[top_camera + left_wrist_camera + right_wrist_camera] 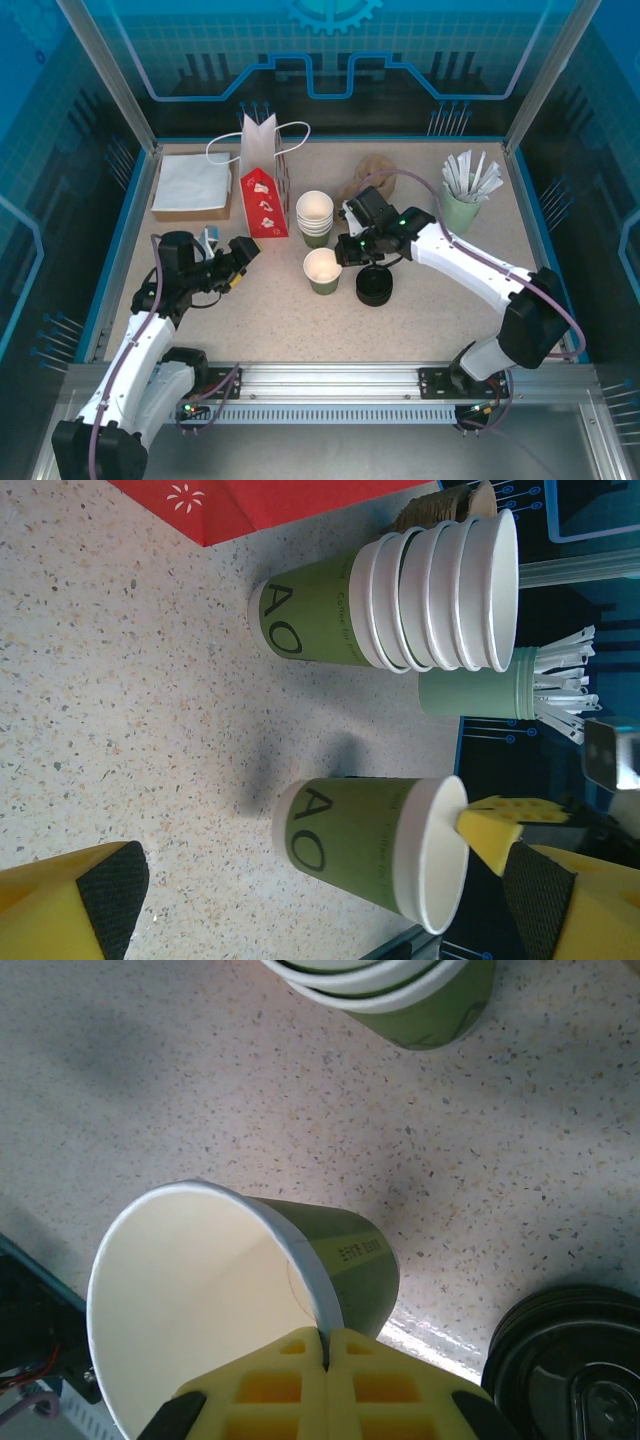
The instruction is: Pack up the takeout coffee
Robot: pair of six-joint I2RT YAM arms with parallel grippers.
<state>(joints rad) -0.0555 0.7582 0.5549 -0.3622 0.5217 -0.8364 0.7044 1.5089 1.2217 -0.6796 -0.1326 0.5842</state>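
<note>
The right gripper (pixel 326 1345) pinches the rim of the takeout coffee (pixel 345 1260), which stands mid-table, while the left gripper (pixel 243 250) gapes wide at left; packing is not yet begun.

Large dark letters "AO" were read on the green wall of the takeout coffee cup (pixel 340 845) in the left wrist view, lying sideways in the frame. The same "AO" was read on the outermost cup of the stack of cups (pixel 310 615) behind it. A line of fine script beside those letters appeared to begin with "Coffee"; the rest was too small to be made out. In the right wrist view, a short line of small print on the single cup's wall was recorded as illegible. White figures were noted on the red paper bag (pixel 264 203), none readable as text. A gear emblem (pixel 331 14) was noted on the back panel (pixel 200 50).
</note>
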